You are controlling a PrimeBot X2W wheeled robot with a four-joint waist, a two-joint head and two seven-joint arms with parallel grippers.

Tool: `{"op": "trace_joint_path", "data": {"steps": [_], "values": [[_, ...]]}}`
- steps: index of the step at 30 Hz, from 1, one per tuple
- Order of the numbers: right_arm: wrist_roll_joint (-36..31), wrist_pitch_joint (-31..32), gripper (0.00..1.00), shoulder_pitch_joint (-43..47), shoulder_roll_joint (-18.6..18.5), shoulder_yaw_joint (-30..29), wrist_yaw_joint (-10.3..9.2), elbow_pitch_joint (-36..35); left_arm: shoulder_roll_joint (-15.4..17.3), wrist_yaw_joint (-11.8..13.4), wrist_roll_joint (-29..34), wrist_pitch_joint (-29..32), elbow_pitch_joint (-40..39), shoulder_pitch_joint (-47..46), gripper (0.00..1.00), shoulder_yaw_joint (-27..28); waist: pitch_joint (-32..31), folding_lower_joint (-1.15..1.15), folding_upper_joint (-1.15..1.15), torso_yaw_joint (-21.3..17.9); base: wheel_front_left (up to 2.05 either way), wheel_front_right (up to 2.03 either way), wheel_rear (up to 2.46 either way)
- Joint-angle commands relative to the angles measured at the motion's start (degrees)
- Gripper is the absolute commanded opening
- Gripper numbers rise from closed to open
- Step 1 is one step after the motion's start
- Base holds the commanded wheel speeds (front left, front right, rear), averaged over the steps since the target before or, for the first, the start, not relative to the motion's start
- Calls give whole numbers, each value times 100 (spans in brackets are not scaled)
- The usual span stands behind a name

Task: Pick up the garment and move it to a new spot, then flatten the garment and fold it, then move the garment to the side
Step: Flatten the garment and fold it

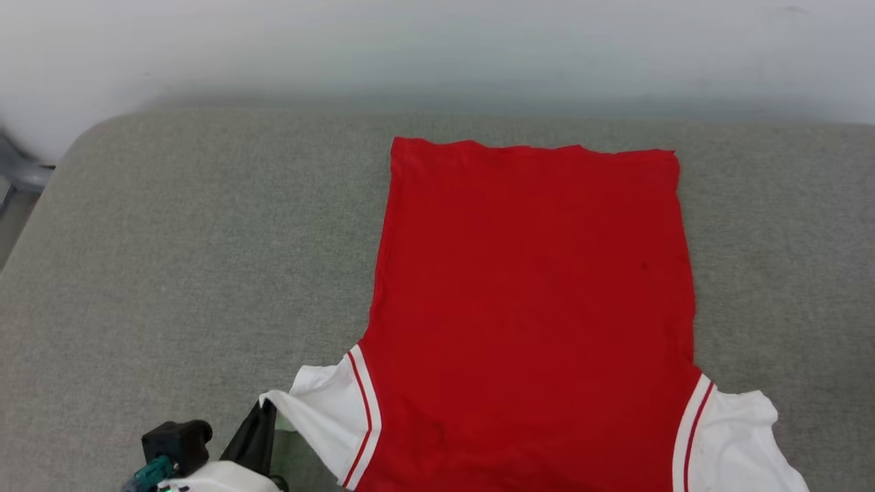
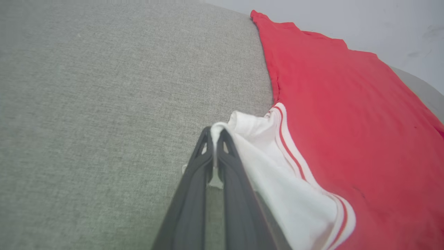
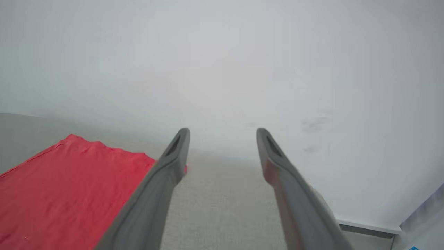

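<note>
Mostly flat, your red shirt [image 1: 533, 287] lay on the grey cushion [image 1: 171, 273] (plain side up); your left gripper [image 2: 215, 133] pinched its white sleeve [image 2: 263, 163], your right gripper [image 3: 222, 139] stood wide open, empty.

Garment [image 1: 533, 294] flat on the cushion [image 1: 171, 273], hem [image 1: 533, 150] toward the wall [image 1: 437, 48], left sleeve [image 1: 328, 410] in the left claw [image 2: 215, 132]

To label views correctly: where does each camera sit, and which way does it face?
Head: on the head, looking down at the shirt on the cushion; left gripper lower left.
Left wrist: on that wrist, looking along shut fingers pinching the sleeve.
Right wrist: on that wrist, looking along the open right gripper toward the wall.
Shared: head and left wrist show the pinched sleeve.
</note>
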Motion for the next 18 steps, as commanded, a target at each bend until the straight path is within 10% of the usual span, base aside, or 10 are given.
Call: {"op": "trace_joint_path", "data": {"steps": [1, 18], "values": [[33, 54, 100, -178, -34, 12, -5, -60, -30, 6, 44, -13, -40, -87, 0, 9, 235, -1, 0, 176, 0, 0, 0], [277, 3819, 100, -4437, -463, 1634, -5, 1706, -594, -288, 721, -13, -441, -992, 0, 69, 1779, -1, 0, 992, 0, 0, 0]]}}
